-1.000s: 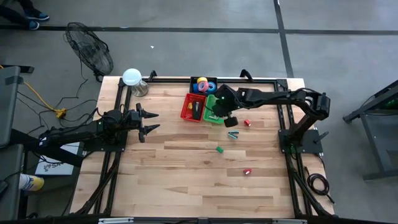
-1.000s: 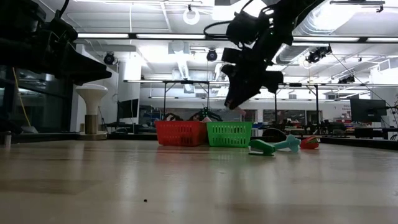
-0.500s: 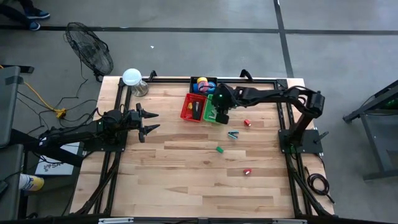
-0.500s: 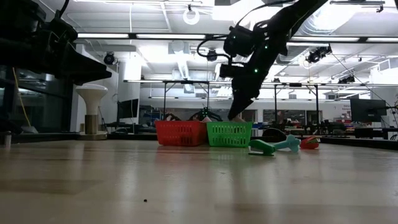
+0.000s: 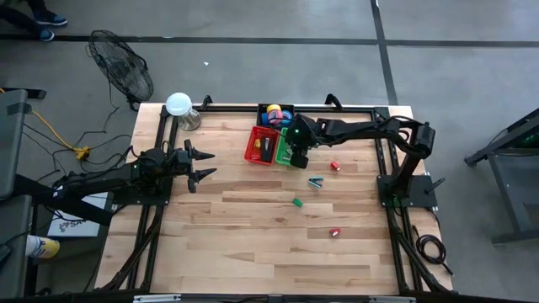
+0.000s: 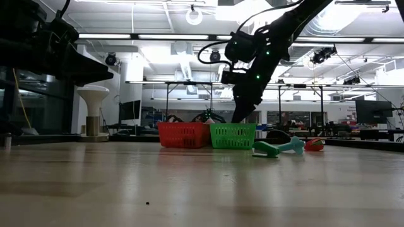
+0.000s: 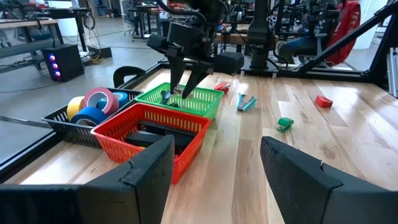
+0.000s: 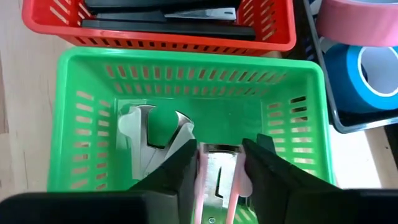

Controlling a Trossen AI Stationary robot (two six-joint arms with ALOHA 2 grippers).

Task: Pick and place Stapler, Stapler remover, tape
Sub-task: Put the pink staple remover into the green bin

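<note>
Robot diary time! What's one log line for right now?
right gripper in green basket, shut on staple remover | second remover already inside | stapler in red basket | left gripper waits open

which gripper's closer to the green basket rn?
Right. The right gripper is down inside the green basket, over a staple remover lying in it. The left gripper waits well off at the table's left side.

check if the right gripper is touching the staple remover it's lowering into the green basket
Touching: right wrist view shows the right gripper clamping the staple remover inside the green basket.
</note>
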